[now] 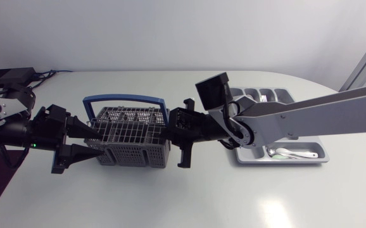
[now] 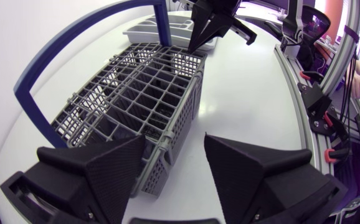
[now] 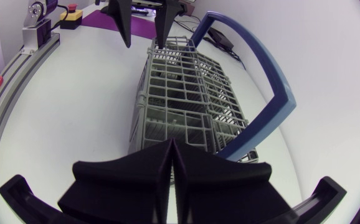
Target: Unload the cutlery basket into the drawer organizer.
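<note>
Cutlery basket: grey wire and mesh with an upright blue handle. It stands on the tabletop between my two arms, left of centre in the head view.
Contents: the cells are too dark to tell what remains inside.
Drawer organizer: on the right, well apart from the basket and partly under my right arm. Spoons lie in its front compartment.
Left end effector: fingers apart, astride the basket's long front wall at its left corner. One finger is over the cells and the other outside above the tabletop, so nothing is clamped.
Right end effector: fingers pressed together with nothing seen between them. The tips are at the top rim of the basket's opposite end.
Left arm pose: comes in low from the left edge, fingers pointing along the basket's length.
Right arm pose: stretched long across the organizer, end effector pointing along the basket toward my left arm.
Step in hand (judged): steady the basket, then draw out a piece.
Method, left: close squarely on the long front wall so the light basket neither slides nor tips.
Method, right: part the fingers before dipping and go straight down into one cell, clear of the handle and grid bars. Lift vertically until the piece is free.
Risk: a snagged piece could drag the basket up with it.
</note>
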